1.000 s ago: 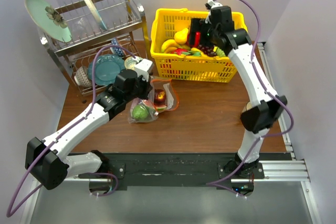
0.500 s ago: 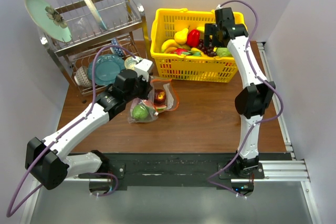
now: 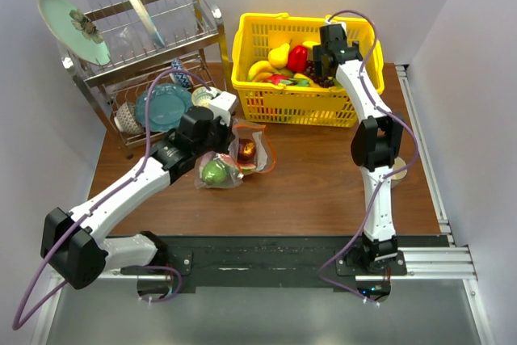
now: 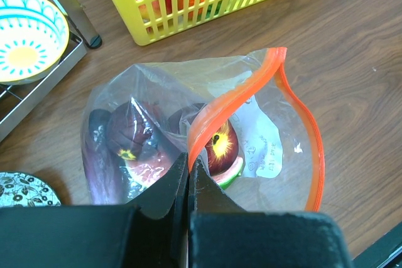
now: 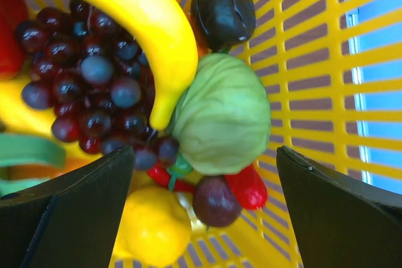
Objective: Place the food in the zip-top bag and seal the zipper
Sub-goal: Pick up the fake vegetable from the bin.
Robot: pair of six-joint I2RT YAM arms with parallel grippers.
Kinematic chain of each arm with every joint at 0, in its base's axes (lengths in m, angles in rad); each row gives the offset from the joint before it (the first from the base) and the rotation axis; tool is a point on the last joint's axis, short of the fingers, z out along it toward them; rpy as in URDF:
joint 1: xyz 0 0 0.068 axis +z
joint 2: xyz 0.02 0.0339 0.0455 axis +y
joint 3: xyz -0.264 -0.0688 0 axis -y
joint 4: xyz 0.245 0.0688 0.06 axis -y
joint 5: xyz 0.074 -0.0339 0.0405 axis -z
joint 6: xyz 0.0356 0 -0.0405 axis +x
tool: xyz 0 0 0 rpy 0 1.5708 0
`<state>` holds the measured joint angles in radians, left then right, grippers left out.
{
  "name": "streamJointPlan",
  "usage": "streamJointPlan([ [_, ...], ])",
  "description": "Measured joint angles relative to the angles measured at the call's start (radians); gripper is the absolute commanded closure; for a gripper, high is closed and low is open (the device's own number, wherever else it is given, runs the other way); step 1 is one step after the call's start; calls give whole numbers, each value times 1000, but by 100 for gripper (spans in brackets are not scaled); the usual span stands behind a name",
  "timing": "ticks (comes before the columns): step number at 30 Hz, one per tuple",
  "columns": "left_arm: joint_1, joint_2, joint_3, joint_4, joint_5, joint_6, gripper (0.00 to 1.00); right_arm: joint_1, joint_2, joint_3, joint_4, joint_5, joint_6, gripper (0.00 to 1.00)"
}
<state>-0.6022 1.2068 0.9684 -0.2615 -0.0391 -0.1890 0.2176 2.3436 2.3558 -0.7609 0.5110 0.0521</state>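
Note:
The zip-top bag (image 3: 260, 152) lies crinkled on the table in front of the basket, its mouth gaping. My left gripper (image 4: 188, 169) is shut on the near lip of the red-orange zipper (image 4: 303, 131). Food inside the bag: a round green piece (image 3: 215, 172), a red piece (image 4: 221, 149) and a dark purple eggplant (image 4: 97, 162). My right gripper (image 3: 326, 61) hangs open over the right part of the yellow basket. Below its fingers (image 5: 81, 211) lie a dark red grape bunch (image 5: 88, 80), a green cabbage (image 5: 223, 117), a plum (image 5: 215, 200) and a red chili (image 5: 249, 187).
The yellow lattice basket (image 3: 300, 107) stands at the back centre, also holding a banana (image 5: 144, 23) and a lemon (image 5: 154, 225). A metal dish rack (image 3: 145, 62) with plates stands at the back left, and a patterned bowl (image 4: 25, 36) sits on its lower shelf.
The right arm's elbow has swung left and toward the basket while its gripper stayed open over the basket's food. The left arm and the bag have not moved.

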Motion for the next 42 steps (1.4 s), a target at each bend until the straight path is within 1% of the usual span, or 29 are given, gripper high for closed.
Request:
streamJointPlan([
  [7, 0, 7, 0, -6, -18, 2, 100, -31, 99, 19, 43, 5, 7, 2],
  [9, 0, 7, 0, -8, -21, 3, 100, -41, 108, 19, 53, 11, 10, 10],
  [10, 0, 7, 0, -8, -21, 3, 100, -42, 108, 19, 54, 9, 12, 31],
  [13, 0, 8, 0, -9, -22, 3, 100, -42, 108, 25, 52, -2, 13, 65],
  [14, 0, 9, 0, -9, -22, 3, 100, -42, 104, 25, 50, -5, 14, 72],
  [16, 0, 9, 0, -9, -22, 3, 100, -42, 92, 18, 44, -17, 19, 80],
  [17, 0, 9, 0, -9, -22, 3, 100, -45, 83, 10, 43, -30, 19, 88],
  [18, 0, 9, 0, -9, -22, 3, 100, -48, 69, -10, 43, -44, 27, 91],
  [21, 0, 9, 0, -9, -21, 3, 100, -56, 32, -38, 35, -95, 40, 94],
  [24, 0, 9, 0, -9, -21, 3, 100, -59, -34, -58, 18, -156, 54, 100],
  [28, 0, 9, 0, -9, -22, 3, 100, -54, -164, -75, 24, -224, 72, 100],
  [30, 0, 9, 0, -10, -22, 3, 100, -50, -254, -86, 43, -256, 82, 100],
  [34, 0, 9, 0, -10, -21, 3, 100, -48, -383, -87, 80, -303, 102, 100],
  [39, 0, 9, 0, -10, -21, 3, 100, -48, -461, -101, 101, -410, 128, 100],
  [42, 0, 9, 0, -10, -22, 3, 100, -49, -517, -190, 126, -521, 157, 100],
])
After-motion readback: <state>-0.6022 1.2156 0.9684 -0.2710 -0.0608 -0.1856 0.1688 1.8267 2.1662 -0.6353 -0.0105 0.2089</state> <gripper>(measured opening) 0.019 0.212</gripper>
